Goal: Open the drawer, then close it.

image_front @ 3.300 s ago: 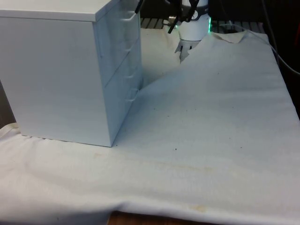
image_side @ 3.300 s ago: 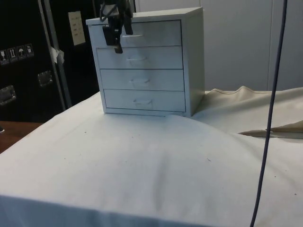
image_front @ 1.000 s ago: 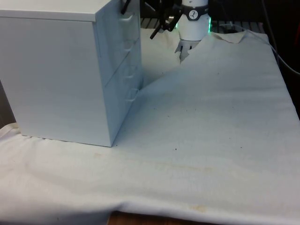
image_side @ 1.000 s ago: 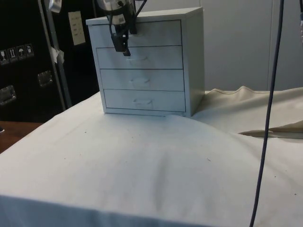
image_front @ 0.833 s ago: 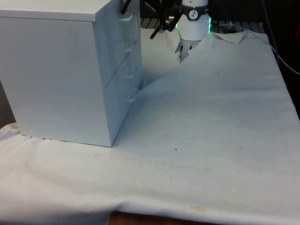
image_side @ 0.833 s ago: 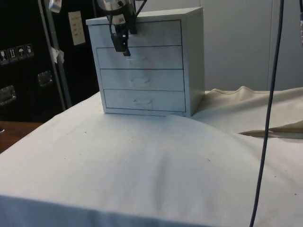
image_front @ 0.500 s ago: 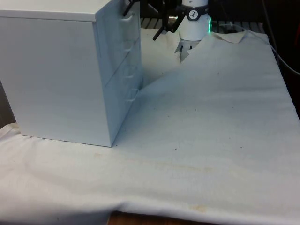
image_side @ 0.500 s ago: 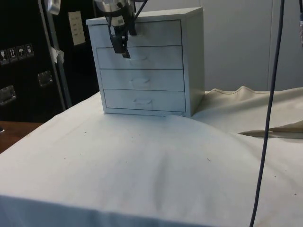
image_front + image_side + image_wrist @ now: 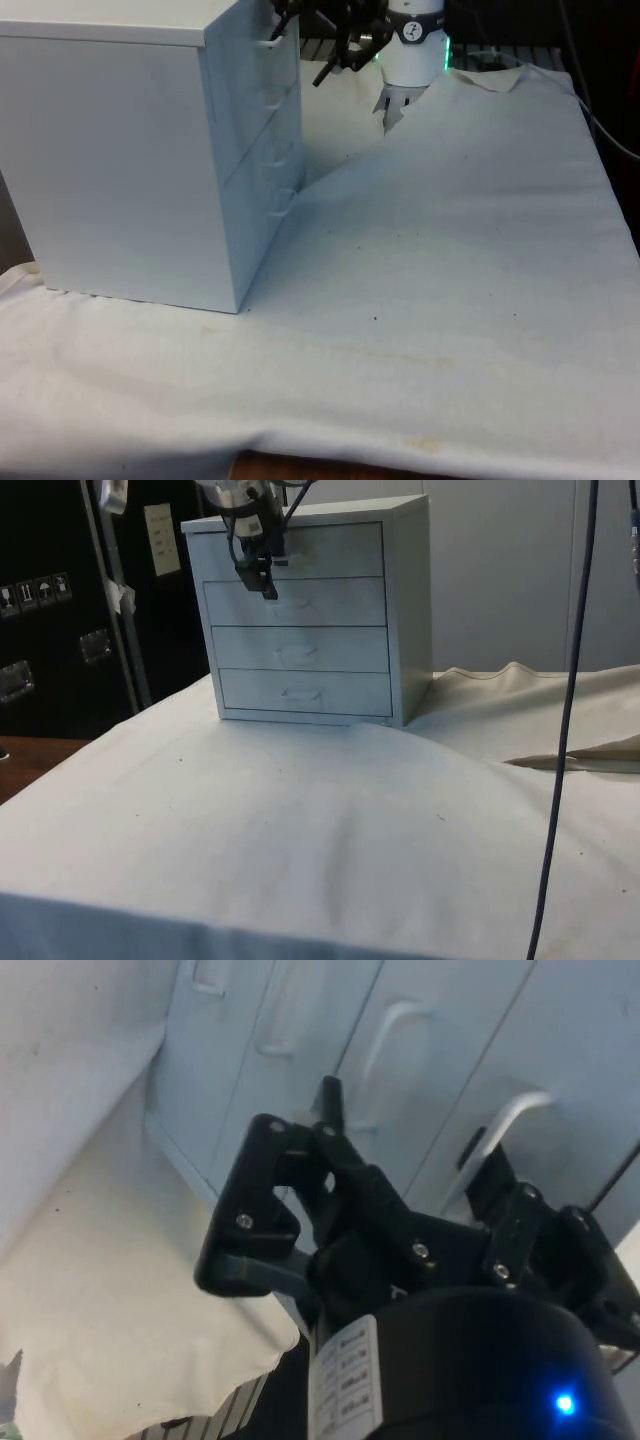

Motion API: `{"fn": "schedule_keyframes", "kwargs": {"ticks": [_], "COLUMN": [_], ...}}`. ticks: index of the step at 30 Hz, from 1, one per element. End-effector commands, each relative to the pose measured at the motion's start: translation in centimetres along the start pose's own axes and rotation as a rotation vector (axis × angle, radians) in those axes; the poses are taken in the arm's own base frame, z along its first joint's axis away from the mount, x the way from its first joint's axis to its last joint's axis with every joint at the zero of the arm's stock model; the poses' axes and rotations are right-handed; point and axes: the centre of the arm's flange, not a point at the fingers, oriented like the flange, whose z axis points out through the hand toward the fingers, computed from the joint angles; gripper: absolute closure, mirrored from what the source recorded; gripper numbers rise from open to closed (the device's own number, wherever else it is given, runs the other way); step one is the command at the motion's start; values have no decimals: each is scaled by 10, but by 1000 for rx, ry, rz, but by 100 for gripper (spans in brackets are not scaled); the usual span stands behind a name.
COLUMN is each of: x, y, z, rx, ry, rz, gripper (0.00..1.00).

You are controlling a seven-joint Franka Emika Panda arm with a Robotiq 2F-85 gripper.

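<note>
Standing at the front view's left on the cloth-covered surface, the white chest of drawers has every drawer flush. Its top drawer carries a handle, and the gripper hangs spread before it, one finger apart from it. Since a moment ago, it has come down slightly.

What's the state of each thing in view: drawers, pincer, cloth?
Chest of drawers: upright on the cloth.
Top drawer: looks shut, front flush.
Lower three drawers: shut.
Pincer: open, fingers either side of the top handle.
Cloth: spread, rumpled.
</note>
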Motion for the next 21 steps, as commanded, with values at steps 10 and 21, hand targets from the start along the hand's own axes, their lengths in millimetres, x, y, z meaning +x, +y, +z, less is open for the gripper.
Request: {"fn": "schedule_keyframes", "kwargs": {"ticks": [10, 21], "x": [1, 0], "y": [6, -1], "z": [-2, -5], "rx": [-19, -15], "ry": [-4, -1], "rz": [1, 0], "gripper": [81, 100]}}
